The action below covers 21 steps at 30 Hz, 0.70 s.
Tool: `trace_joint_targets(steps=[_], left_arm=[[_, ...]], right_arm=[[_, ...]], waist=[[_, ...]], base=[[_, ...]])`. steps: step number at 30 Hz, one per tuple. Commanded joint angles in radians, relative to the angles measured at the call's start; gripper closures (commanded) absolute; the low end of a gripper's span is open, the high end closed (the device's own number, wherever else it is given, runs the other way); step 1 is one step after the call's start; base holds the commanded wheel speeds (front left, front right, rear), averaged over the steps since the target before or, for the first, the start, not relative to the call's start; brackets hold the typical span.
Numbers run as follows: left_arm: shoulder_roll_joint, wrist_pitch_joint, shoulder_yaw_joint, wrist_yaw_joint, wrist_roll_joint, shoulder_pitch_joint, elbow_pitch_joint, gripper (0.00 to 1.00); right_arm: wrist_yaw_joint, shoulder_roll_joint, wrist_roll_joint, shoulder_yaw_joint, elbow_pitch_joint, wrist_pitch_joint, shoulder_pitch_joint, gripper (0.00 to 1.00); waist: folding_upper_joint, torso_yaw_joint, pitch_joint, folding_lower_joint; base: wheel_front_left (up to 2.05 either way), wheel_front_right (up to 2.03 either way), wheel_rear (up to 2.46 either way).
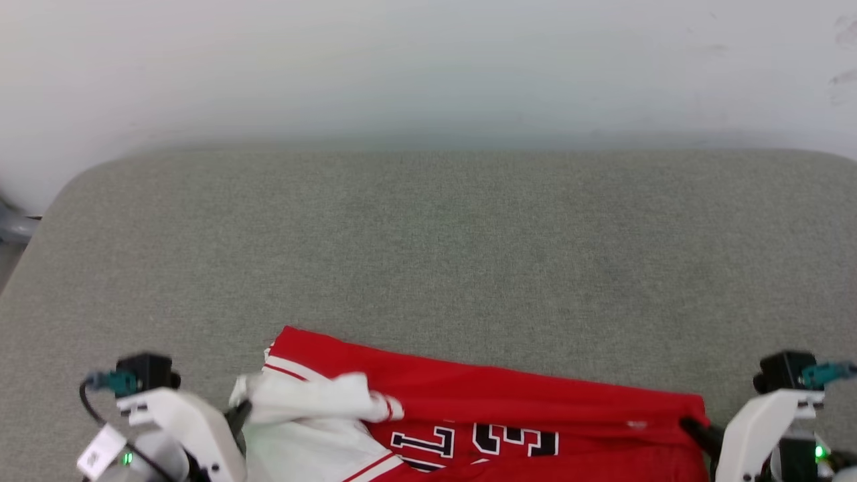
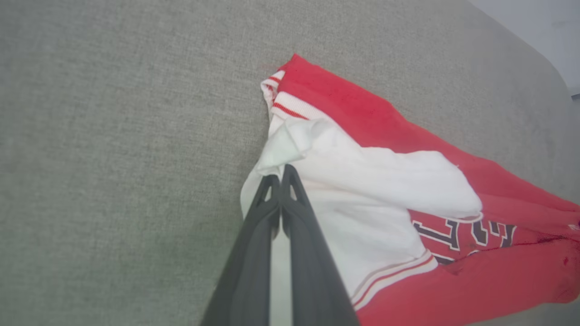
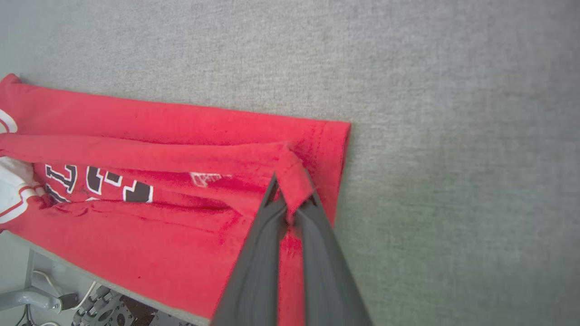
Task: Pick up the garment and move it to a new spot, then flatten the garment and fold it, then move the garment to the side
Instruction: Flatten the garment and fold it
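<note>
Two ends held: the garment (image 1: pixel 502 395) is pinched at both ends and drawn out between the grips.
left end effector (image 2: pixel 281 174): dark fingers pressed together, tips nipping a bunched fold of white sleeve cloth; sits at 7 o'clock in the head view.
right end effector (image 3: pixel 292 199): fingers closed on a rolled corner of the red hem; sits at 5 o'clock in the head view.
garment position: red jersey shirt lying rumpled along the near edge of the worktop (image 1: pixel 428 254), at 6 o'clock in the head view, its lower part cut off by the frame.
sleeve (image 2: pixel 362 181): white with thin red stripes at the cuff, folded over the shirt's left end.
lettering (image 1: pixel 475 442): black block characters outlined in white, partly hidden by folds.
worktop surface: grey woven covering, rounded far corners, pale wall (image 1: pixel 428 60) beyond at 12 o'clock.
</note>
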Motion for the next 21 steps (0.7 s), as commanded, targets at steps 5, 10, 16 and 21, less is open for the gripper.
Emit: trace_joint_targets(steps=[5,10,16,21], left_arm=[[-0.011,-0.037,0.013,0.037,-0.055,0.173,-0.026,1.00],[-0.050,-0.075,0.001,0.027,-0.063,0.226,-0.008,0.99],[-0.084,-0.121,-0.006,0.014,-0.039,0.201,0.022,0.00],[-0.085,-0.195,-0.001,-0.016,0.006,0.175,0.018,0.00]], right_arm=[[-0.001,0.062,-0.030,-0.072,-0.025,-0.021,0.130,1.00],[-0.001,0.101,-0.033,-0.096,-0.020,-0.059,0.187,0.00],[-0.001,0.116,-0.039,-0.087,-0.048,-0.133,0.206,0.00],[-0.001,0.102,-0.037,-0.091,-0.095,-0.170,0.210,0.00]], waist=[[0.0000,0.000,-0.031,0.0001],[0.0000,-0.003,-0.041,0.0001],[0.0000,-0.009,-0.054,0.0001],[0.0000,-0.016,-0.070,0.0001]], base=[[0.00,0.00,0.00],[0.00,0.00,0.00],[0.00,0.00,0.00],[0.00,0.00,0.00]])
